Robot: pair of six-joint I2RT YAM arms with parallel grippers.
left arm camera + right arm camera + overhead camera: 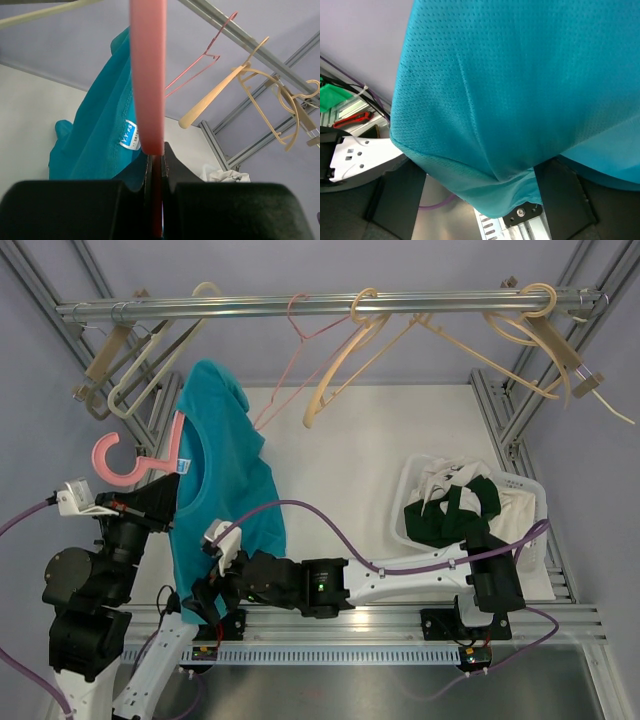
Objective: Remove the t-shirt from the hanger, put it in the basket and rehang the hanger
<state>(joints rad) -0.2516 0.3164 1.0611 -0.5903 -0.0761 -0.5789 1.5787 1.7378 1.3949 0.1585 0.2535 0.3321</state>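
Hanging from the pink hanger [120, 462] at the left of the top view, the teal t-shirt [225, 490] drapes down toward the lower left of the frame, and its collar is still on the hanger. The left gripper [156, 165] is clenched on the hanger's pink bar, which runs straight up the middle of the left wrist view from between its 2 fingers. A white and blue label [130, 136] shows just left of that bar.

The right gripper [480, 200] sits at the shirt's lower hem, in the lower left of the top view. Its jaws are spread wide, with 1 dark finger [400, 200] on each side of a hanging fold of teal cloth. The fabric fills most of that view, so whether the pads touch it is hard to say.

The metal rail [330, 306] crosses the top of the frame with several cream hangers [345, 365] on it. A white basket [408, 490] of clothes sits at the right.
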